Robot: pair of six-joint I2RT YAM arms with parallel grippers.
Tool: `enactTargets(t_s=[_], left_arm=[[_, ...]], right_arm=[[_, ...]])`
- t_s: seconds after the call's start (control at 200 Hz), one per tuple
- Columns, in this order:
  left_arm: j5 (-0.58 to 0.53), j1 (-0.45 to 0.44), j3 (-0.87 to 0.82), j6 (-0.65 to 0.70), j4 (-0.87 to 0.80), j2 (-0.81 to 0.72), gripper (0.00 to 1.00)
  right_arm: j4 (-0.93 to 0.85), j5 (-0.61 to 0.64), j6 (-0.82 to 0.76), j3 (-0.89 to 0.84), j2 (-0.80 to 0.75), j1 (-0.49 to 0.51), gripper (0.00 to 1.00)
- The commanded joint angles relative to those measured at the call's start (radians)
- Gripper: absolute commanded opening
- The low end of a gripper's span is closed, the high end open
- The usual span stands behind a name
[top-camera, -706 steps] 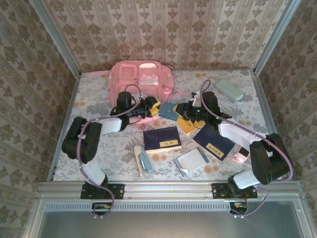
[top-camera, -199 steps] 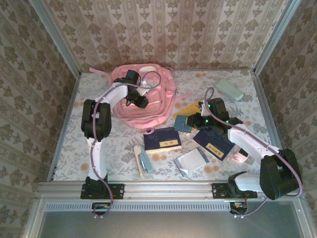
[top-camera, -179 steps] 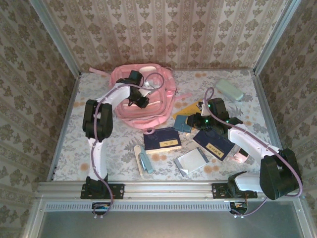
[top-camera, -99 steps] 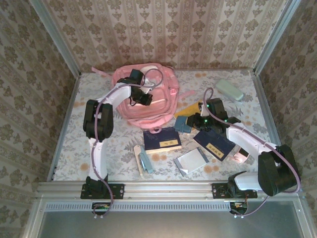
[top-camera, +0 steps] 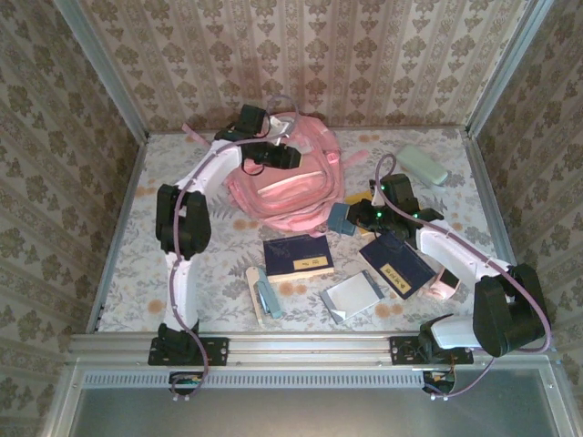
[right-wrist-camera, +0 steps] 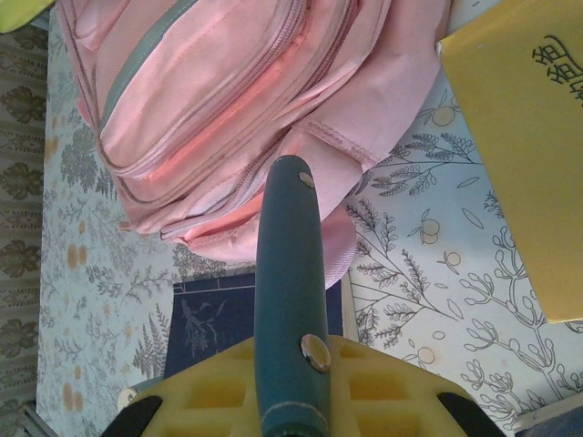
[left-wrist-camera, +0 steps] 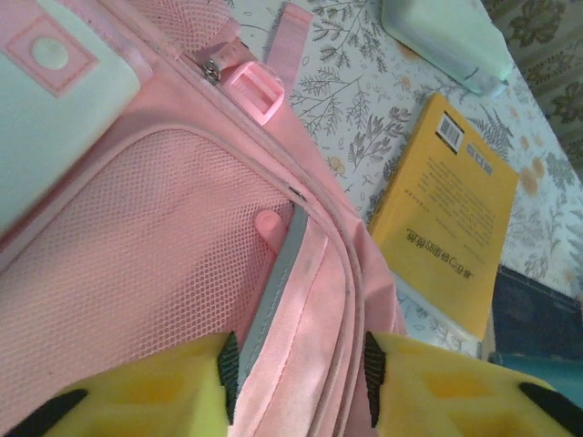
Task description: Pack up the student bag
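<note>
The student bag [top-camera: 282,187] is a large pink backpack standing propped up at the back middle of the table, its front zip pockets facing me. My left gripper [top-camera: 287,157] reaches over its top. In the left wrist view the yellow jaws of my left gripper [left-wrist-camera: 301,364] stand open, with a loose fold of the student bag [left-wrist-camera: 137,255] lying between the pads. My right gripper [top-camera: 351,217] is shut on a slim teal pouch [top-camera: 339,218], just right of the bag's lower corner. The teal pouch [right-wrist-camera: 290,273] points at the student bag [right-wrist-camera: 228,100] from my right gripper [right-wrist-camera: 291,360].
A yellow book [top-camera: 360,196] lies by the bag's right side, partly under my right arm. A mint green case [top-camera: 421,165] sits at the back right. Two dark blue notebooks [top-camera: 298,256] [top-camera: 398,266], a silver pouch [top-camera: 353,296] and rulers [top-camera: 262,293] lie in front.
The bag has shifted to the right, toward the teal pouch. My right gripper has carried the teal pouch slightly closer to the bag.
</note>
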Motion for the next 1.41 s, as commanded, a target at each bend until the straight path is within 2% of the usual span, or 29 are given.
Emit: enactTargets(t_s=[0.0,0.11,0.21,0.305,0.375,0.62,0.895,1.16,1.315,1.4], left_arm=[[-0.026,0.022,0.078,0.092,-0.172,0.084,0.56],[-0.034,0.036,0.193,0.164,-0.271,0.159,0.6],[-0.008,0.056,0.228,0.196,-0.284,0.188,0.61],[0.119,0.07,0.241,0.175,-0.272,0.209,0.61],[0.163,0.067,0.246,0.178,-0.285,0.226,0.6],[0.219,0.04,0.147,0.18,-0.245,0.207,0.52],[0.221,0.006,0.051,0.179,-0.199,0.129,0.46],[0.189,-0.009,-0.011,0.206,-0.199,0.076,0.27],[0.206,-0.013,-0.002,0.194,-0.178,0.078,0.0],[0.199,-0.012,0.007,0.187,-0.172,0.067,0.0]], right_arm=[[-0.008,-0.038,-0.021,0.031,0.003,-0.007,0.0],[-0.026,-0.062,-0.037,0.039,0.001,-0.01,0.0],[-0.036,-0.07,-0.045,0.031,-0.01,-0.012,0.0],[-0.049,-0.07,-0.059,0.026,-0.016,-0.012,0.0],[-0.053,-0.067,-0.065,0.019,-0.017,-0.014,0.0],[-0.042,-0.077,-0.062,0.009,-0.005,-0.022,0.0],[-0.041,-0.088,-0.06,0.016,0.012,-0.024,0.0],[-0.032,-0.089,-0.058,0.007,0.022,-0.024,0.0],[-0.026,-0.088,-0.055,0.005,0.032,-0.024,0.0],[-0.039,-0.069,-0.06,0.007,0.028,-0.024,0.0]])
